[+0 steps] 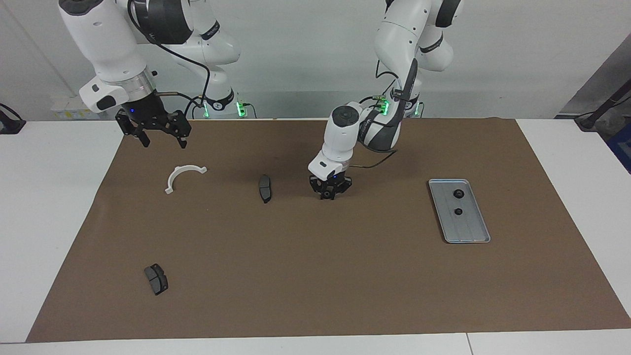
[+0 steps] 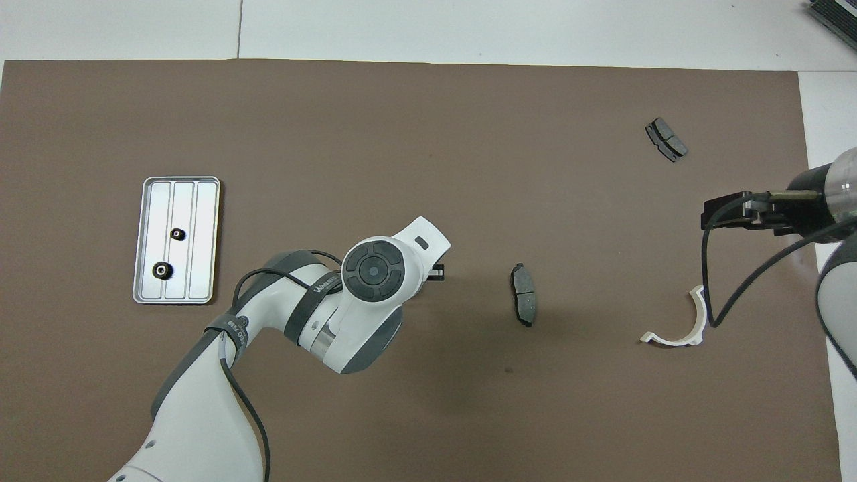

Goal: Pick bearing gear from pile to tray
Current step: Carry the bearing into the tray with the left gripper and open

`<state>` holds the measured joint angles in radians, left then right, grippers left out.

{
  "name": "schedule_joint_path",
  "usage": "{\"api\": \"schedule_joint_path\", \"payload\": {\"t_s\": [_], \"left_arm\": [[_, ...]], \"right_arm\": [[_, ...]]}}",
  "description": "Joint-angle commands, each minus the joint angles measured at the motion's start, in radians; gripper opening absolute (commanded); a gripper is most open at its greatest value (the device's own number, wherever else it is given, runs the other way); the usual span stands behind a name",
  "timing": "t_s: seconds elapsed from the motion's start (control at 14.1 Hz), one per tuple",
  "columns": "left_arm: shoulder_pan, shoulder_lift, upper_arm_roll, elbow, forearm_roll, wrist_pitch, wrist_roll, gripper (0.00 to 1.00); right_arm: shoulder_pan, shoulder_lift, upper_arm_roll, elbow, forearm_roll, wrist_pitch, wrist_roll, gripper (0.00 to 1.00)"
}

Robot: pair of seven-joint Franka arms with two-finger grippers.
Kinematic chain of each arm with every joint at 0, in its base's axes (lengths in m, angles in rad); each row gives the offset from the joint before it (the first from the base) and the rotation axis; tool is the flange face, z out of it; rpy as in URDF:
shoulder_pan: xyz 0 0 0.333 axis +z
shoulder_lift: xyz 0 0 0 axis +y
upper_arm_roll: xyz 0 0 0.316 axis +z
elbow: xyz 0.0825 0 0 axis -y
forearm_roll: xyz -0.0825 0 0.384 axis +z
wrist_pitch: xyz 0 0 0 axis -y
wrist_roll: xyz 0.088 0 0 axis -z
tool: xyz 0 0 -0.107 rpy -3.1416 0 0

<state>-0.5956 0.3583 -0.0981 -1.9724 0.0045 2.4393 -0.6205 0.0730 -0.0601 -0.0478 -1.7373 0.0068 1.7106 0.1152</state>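
left gripper (image 1: pixel 328 195) sits low over the middle of the brown mat (image 1: pixel 315 276), fingers closed on one small black ring (image 1: pixel 326 196). right gripper (image 1: pixel 158 140) hangs with jaws apart over the mat's edge at the right arm's end, waiting. tray (image 1: pixel 472 235), at the left arm's end, holds two black rings (image 1: pixel 458 193). loose parts counted on the mat: one white curved bracket (image 1: pixel 181 176), two dark grey pads, one (image 1: pixel 264 188) between bracket and left gripper, one (image 1: pixel 156 278) farther from the robots.
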Motion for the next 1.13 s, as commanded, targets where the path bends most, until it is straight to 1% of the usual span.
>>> {"api": "schedule_joint_path", "payload": {"t_s": [0.0, 0.14, 0.35, 0.57, 0.71, 0.85, 1.06], "left_arm": [[0.055, 0.019, 0.009, 0.153, -0.006, -0.182, 0.004, 0.22], [0.108, 0.028, 0.011, 0.207, -0.004, -0.226, 0.007, 0.22], [0.236, -0.018, 0.011, 0.207, -0.003, -0.273, 0.098, 0.22], [0.383, -0.067, 0.009, 0.195, -0.006, -0.359, 0.313, 0.23], [0.477, -0.079, 0.009, 0.182, -0.006, -0.405, 0.501, 0.23], [0.554, -0.094, 0.011, 0.138, -0.006, -0.404, 0.666, 0.23], [0.641, -0.110, 0.011, 0.086, -0.006, -0.370, 0.813, 0.26]], "right_arm": [[-0.004, -0.021, 0.002, -0.024, 0.002, 0.012, -0.026, 1.00], [-0.012, -0.021, 0.002, -0.024, 0.002, 0.011, -0.026, 1.00], [-0.007, -0.021, 0.002, -0.022, 0.002, 0.011, -0.026, 1.00], [-0.004, -0.021, 0.002, -0.024, 0.002, 0.011, -0.026, 1.00], [-0.004, -0.021, 0.002, -0.024, 0.002, 0.011, -0.026, 1.00], [-0.004, -0.021, 0.002, -0.024, 0.002, 0.011, -0.026, 1.00], [-0.004, -0.021, 0.002, -0.024, 0.002, 0.011, -0.026, 1.00]]}}
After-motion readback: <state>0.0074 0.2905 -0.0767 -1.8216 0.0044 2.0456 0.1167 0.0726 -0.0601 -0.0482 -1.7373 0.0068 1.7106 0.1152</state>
